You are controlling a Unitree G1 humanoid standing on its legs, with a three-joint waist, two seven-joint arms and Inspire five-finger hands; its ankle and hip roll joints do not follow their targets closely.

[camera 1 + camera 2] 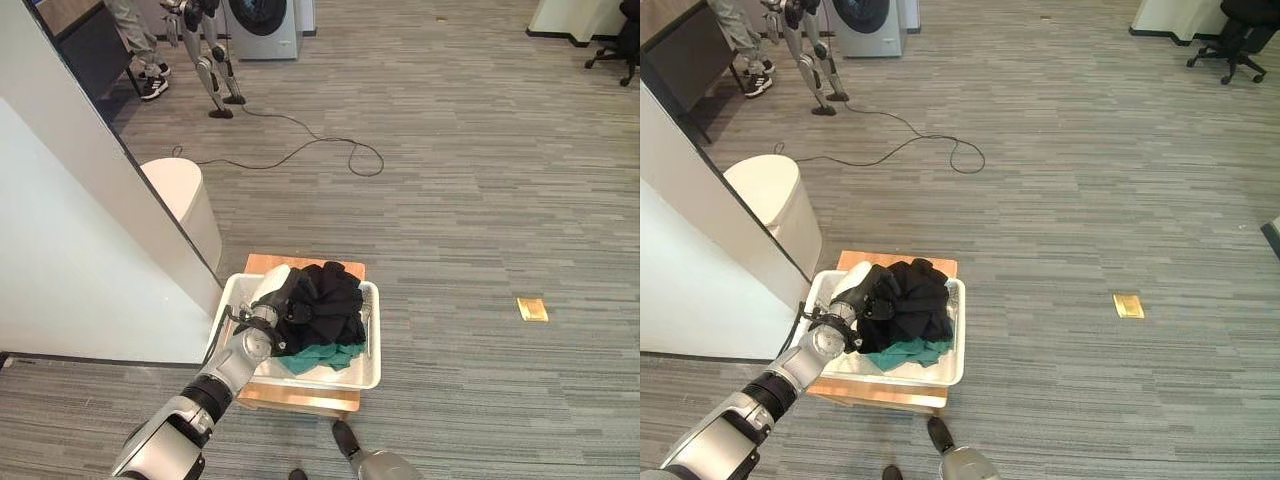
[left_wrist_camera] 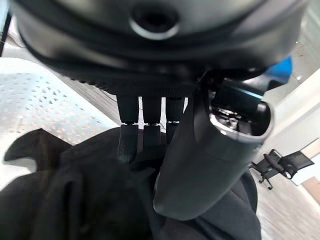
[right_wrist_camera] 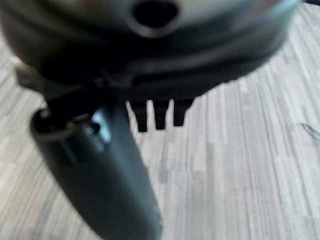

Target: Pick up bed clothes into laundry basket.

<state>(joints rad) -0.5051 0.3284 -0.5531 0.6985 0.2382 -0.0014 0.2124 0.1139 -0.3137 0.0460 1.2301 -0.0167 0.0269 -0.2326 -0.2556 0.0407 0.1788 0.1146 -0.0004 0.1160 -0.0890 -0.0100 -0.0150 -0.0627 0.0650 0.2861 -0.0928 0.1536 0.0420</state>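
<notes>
A white laundry basket (image 1: 372,372) sits on a low wooden stand (image 1: 300,398). A heap of black clothes (image 1: 325,300) fills it, with a green cloth (image 1: 322,357) showing under the heap at the front. My left hand (image 1: 268,302) is inside the basket at the heap's left side. In the left wrist view its fingers (image 2: 127,140) and thumb are closed on the black cloth (image 2: 75,200). My right hand (image 3: 105,170) hangs low over bare floor, fingers straight and holding nothing.
A white partition wall (image 1: 70,250) stands close on the left, with a round cream bin (image 1: 185,195) beside it. Far back are another robot's legs (image 1: 215,75), a person's legs (image 1: 145,60) and a washing machine (image 1: 262,25). A small yellow plate (image 1: 532,309) lies on the floor at the right.
</notes>
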